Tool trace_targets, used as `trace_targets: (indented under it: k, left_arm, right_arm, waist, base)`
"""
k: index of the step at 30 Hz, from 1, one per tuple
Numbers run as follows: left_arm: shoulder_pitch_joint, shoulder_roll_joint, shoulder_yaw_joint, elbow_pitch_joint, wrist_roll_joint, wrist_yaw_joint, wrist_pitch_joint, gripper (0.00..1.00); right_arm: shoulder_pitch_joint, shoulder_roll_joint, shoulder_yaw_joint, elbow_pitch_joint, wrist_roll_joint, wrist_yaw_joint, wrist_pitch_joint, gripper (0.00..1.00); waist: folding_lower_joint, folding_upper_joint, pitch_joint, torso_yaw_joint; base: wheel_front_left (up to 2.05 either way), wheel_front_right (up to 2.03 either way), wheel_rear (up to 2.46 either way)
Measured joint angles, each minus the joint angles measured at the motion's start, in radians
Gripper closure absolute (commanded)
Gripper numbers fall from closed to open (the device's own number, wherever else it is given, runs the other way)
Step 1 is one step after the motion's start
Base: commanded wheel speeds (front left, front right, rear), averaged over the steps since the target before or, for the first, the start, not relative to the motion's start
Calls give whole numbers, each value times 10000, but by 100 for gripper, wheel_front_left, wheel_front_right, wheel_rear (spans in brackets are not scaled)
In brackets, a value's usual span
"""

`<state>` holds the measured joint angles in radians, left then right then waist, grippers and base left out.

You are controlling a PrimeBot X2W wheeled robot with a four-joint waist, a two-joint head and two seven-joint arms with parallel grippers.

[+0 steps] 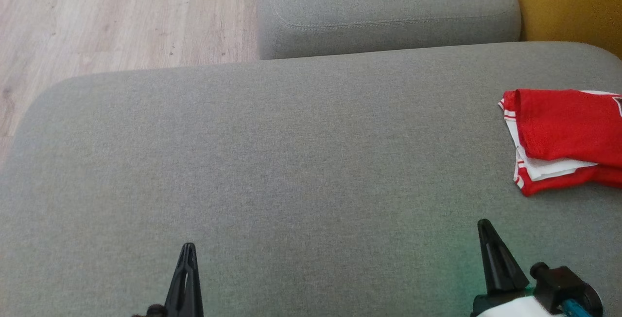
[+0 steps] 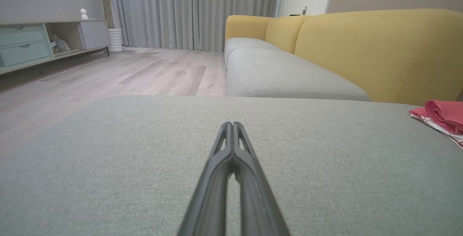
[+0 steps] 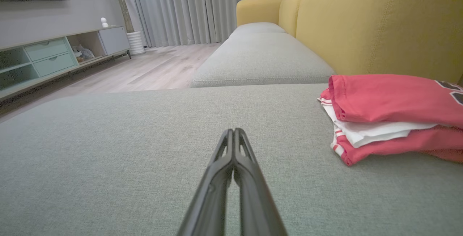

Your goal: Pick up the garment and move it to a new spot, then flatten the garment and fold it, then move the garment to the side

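Note:
The garment (image 1: 563, 137) is a red jersey with white trim, folded into a compact stack at the right edge of the grey sofa cushion (image 1: 291, 171). The right wrist view has the garment (image 3: 394, 113) ahead and to the right, and the left wrist view catches the garment (image 2: 443, 118) at the far right. My left gripper (image 1: 188, 249) sits low at the cushion's near edge, shut with nothing in it, fingertips together (image 2: 231, 123). Over at the lower right my right gripper (image 1: 483, 224) is shut and empty too (image 3: 233, 130), a short way in front of the garment and apart from it.
A second grey seat cushion (image 1: 388, 10) lies beyond the one in front of me, with the yellow sofa back (image 1: 568, 1) at the right. Wooden floor (image 1: 112, 15) runs at the left, with a low TV cabinet (image 2: 39, 42) and grey curtains (image 2: 195, 8) further off.

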<state>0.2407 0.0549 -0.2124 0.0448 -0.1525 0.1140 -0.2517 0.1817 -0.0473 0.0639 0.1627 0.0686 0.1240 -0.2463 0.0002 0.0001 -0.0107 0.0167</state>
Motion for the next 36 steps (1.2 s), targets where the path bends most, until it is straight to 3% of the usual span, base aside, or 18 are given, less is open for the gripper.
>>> trace_targets:
  k: [36]
  left_arm:
    - [-737,113,487,677,-4514,-675,788,100]
  right_arm:
    - [-544,-61,-217,299,4752,0,802,100]
  waist:
    - [0,0,40,-50]
  base:
    - [0,0,0]
